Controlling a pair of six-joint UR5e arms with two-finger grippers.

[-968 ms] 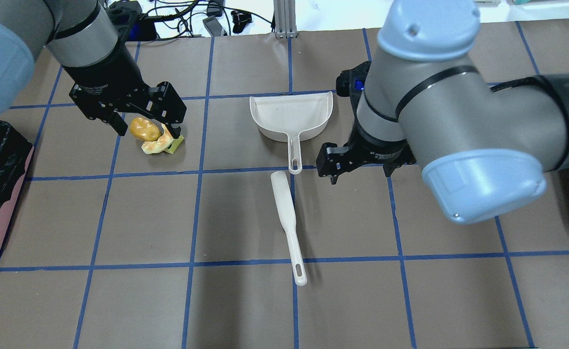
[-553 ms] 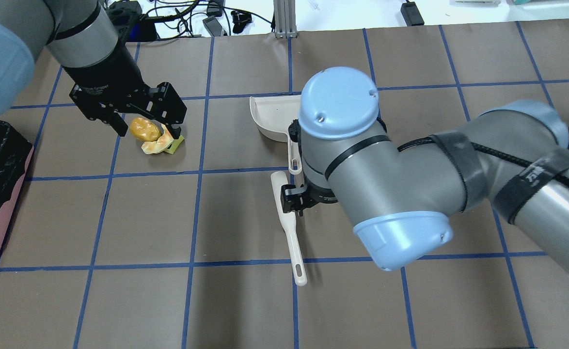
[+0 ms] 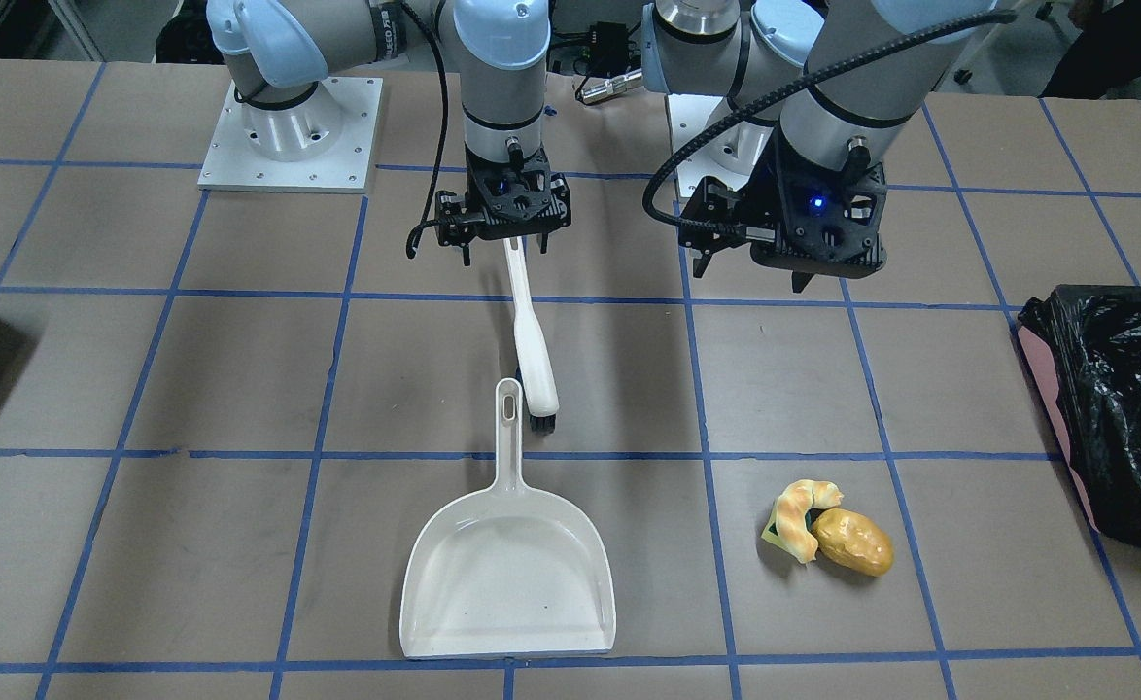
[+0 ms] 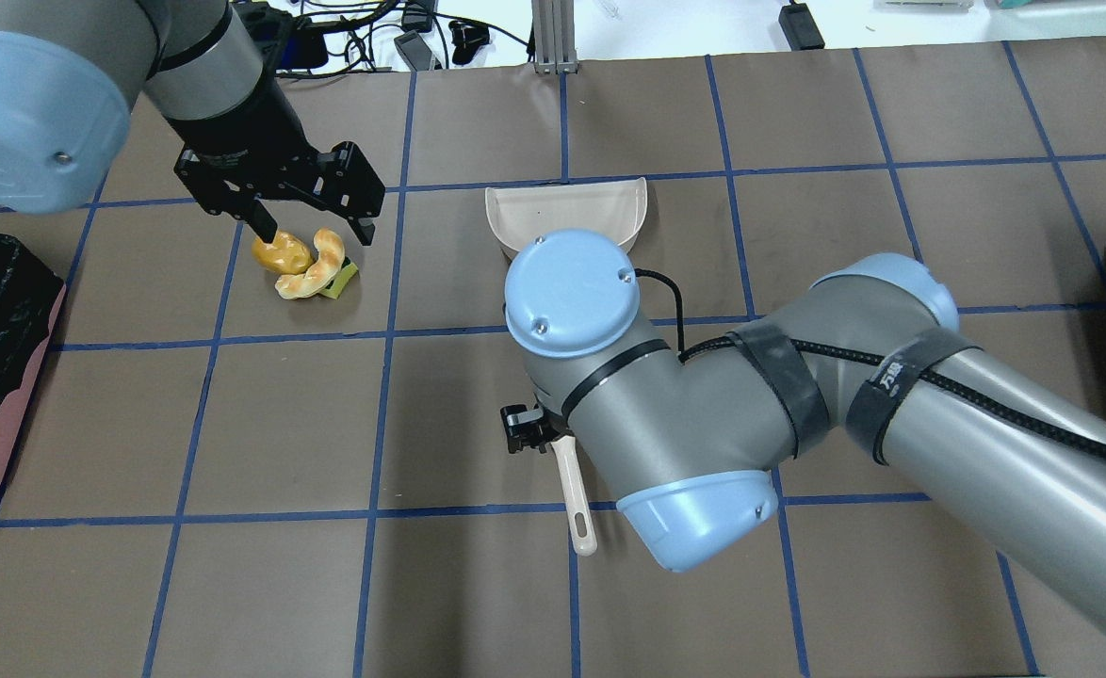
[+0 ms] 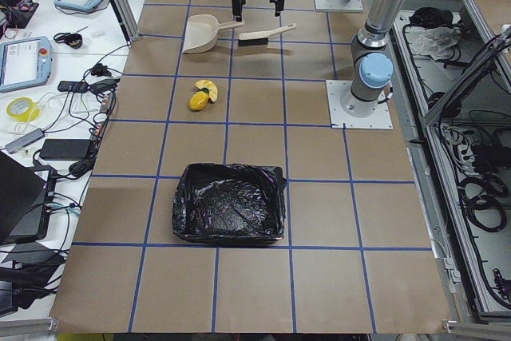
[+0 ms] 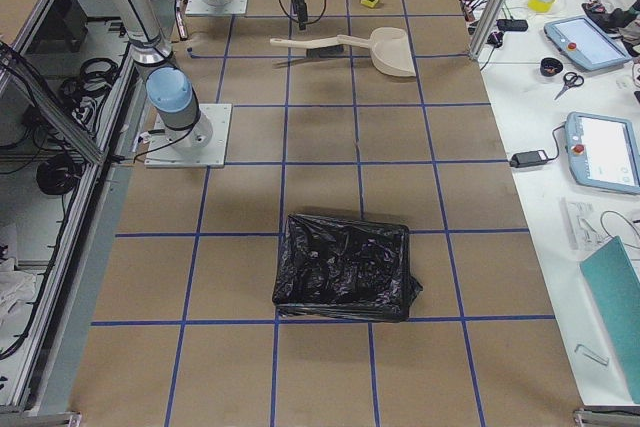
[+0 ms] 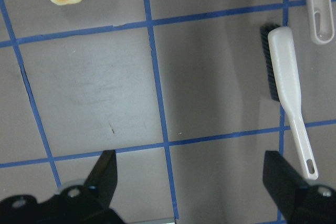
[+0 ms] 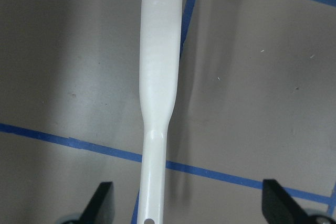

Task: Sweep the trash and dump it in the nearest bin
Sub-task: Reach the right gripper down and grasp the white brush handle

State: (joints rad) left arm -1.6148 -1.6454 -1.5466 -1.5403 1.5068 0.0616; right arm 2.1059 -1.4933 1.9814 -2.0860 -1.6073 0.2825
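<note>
Now the right gripper (image 3: pixel 504 251) is hovering over the brush (image 3: pixel 535 360) handle, with its jaws spread wide on either side. The left gripper (image 3: pixel 755 277) is hanging with jaws parted too, holding nothing. The trash (image 3: pixel 828 535) is lying clustered on the table (image 3: pixel 143 389), between dustpan (image 3: pixel 507 574) and bin (image 3: pixel 1115 408).

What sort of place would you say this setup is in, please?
Most likely a robotics lab workcell rather than a home: two robot arms bolted to a table gridded with blue tape, with teach pendants and loose cables on side benches.
</note>
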